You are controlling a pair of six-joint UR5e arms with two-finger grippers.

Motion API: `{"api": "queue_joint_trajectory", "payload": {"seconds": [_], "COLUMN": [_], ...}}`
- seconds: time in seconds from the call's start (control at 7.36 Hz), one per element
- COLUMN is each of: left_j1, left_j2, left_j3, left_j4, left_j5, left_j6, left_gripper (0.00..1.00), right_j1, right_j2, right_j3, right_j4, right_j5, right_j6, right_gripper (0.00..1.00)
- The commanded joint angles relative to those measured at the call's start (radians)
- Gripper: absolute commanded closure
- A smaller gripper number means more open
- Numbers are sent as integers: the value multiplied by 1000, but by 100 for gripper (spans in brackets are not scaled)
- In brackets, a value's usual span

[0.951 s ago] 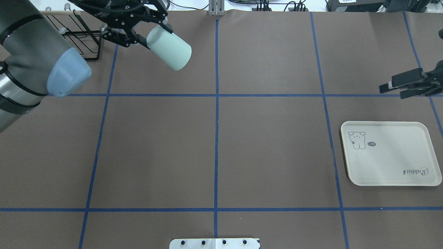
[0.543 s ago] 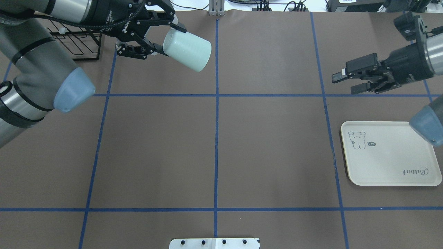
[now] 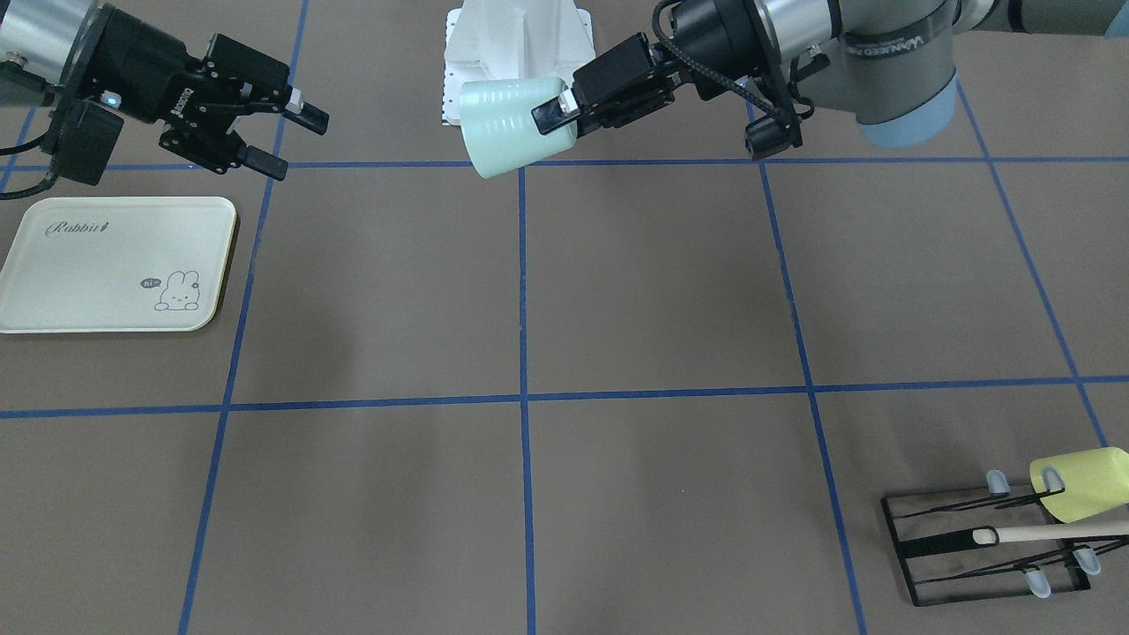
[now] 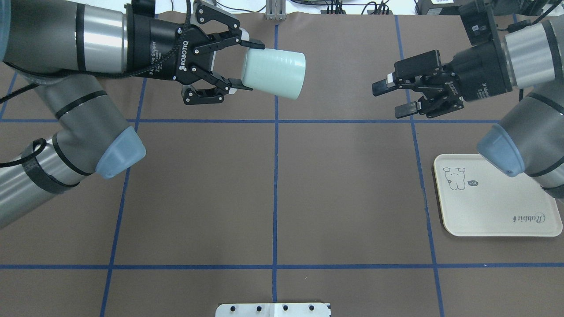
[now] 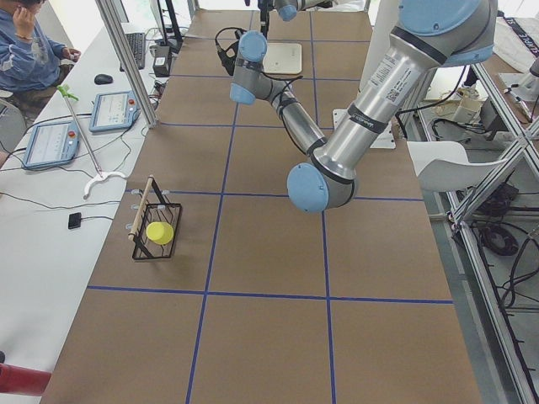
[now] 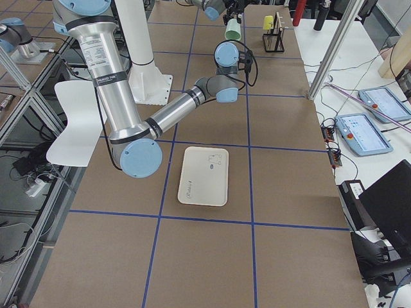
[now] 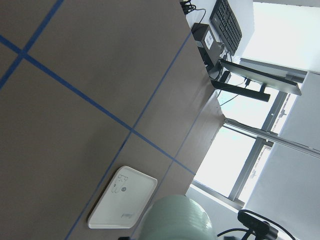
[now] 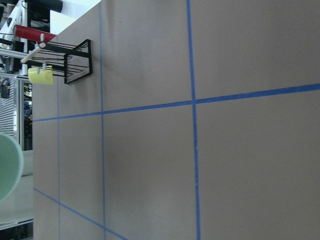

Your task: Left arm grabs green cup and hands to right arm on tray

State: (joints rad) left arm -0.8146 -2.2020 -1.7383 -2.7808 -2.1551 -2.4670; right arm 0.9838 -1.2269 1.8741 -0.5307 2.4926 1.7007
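My left gripper [image 4: 252, 66] is shut on the green cup [image 4: 274, 72] and holds it sideways above the table's far middle, with the wide end pointing at the right arm. The cup also shows in the front-facing view [image 3: 507, 123] and in the left wrist view [image 7: 175, 220]. My right gripper [image 4: 390, 99] is open and empty. It faces the cup from the right with a clear gap between them. In the front-facing view the right gripper [image 3: 291, 143] is at the upper left. The cream tray [image 4: 498, 207] lies flat on the table near my right side, partly under the right arm's elbow.
A black wire rack [image 3: 988, 547] with a yellow-green cup [image 3: 1080, 483] and a wooden stick stands at the far left corner of the table. A white base plate [image 4: 273, 309] sits at the near edge. Blue tape lines cross the brown table.
My left arm has carried the cup to the right, up to the centre line, and levelled it. My right gripper has moved left toward the cup and stays open.
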Motion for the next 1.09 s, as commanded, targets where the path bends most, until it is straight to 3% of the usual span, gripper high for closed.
{"api": "queue_joint_trajectory", "payload": {"seconds": [0.0, 0.14, 0.54, 0.95], "left_j1": [50, 60, 61, 61], "left_j2": [-1, -1, 10, 62], "left_j3": [-4, -12, -27, -50], "left_j4": [-124, -150, -218, -269], "left_j5": [26, 30, 107, 110], "left_j6": [-151, -156, -249, -267], "left_gripper": [100, 100, 100, 100], "right_j1": [-5, -25, -153, -204], "right_j2": [56, 64, 47, 38], "right_j3": [48, 77, 8, 0], "right_j4": [8, 11, 413, 483], "right_j5": [-29, -73, -306, -411], "right_j6": [112, 160, 422, 441], "right_gripper": [1, 0, 1, 1]}}
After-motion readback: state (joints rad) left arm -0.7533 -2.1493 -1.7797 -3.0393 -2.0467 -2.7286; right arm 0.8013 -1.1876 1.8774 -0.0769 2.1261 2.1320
